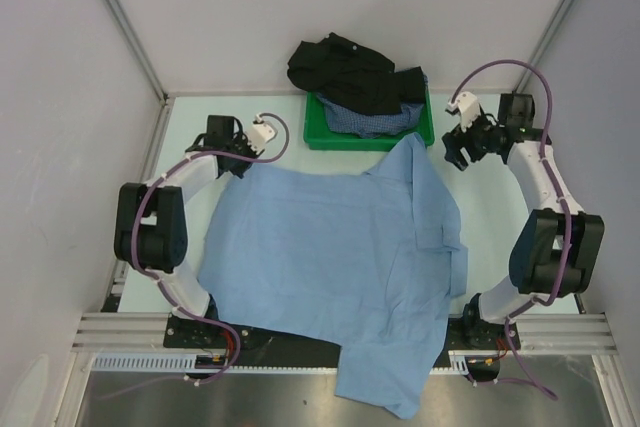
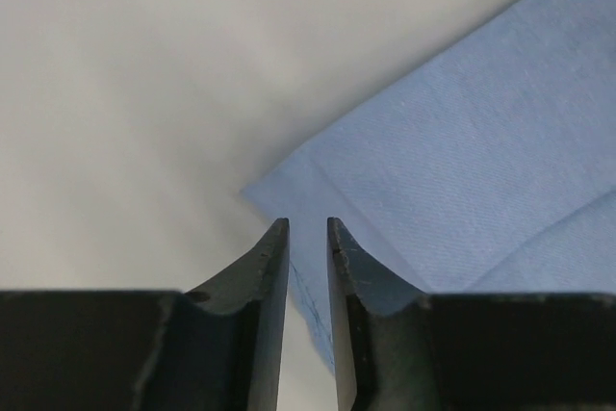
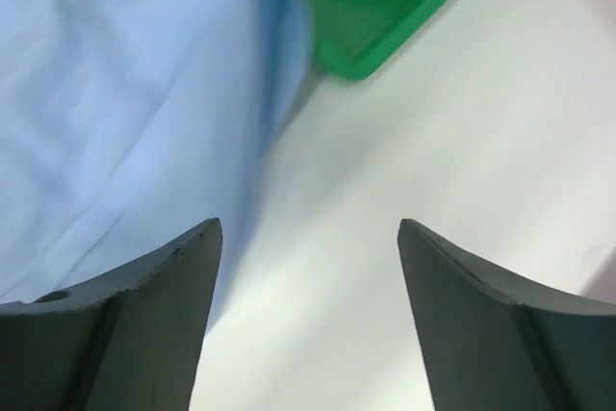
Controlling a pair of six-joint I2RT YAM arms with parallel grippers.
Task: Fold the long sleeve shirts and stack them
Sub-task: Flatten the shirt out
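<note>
Flat, soft blue shirt point(image 1: 330, 257) (lightly creased).

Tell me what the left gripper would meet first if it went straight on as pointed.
Probably the corner of the light blue shirt, lying just ahead of the left gripper, in line with the narrow gap between its tips. Depth is unclear; it may already touch.

A pale table point(image 1: 490, 209) lies under the left gripper point(image 1: 243, 168) and right gripper point(image 1: 456, 159). Plain grey walls point(image 1: 60, 67) stand beyond them.
</note>
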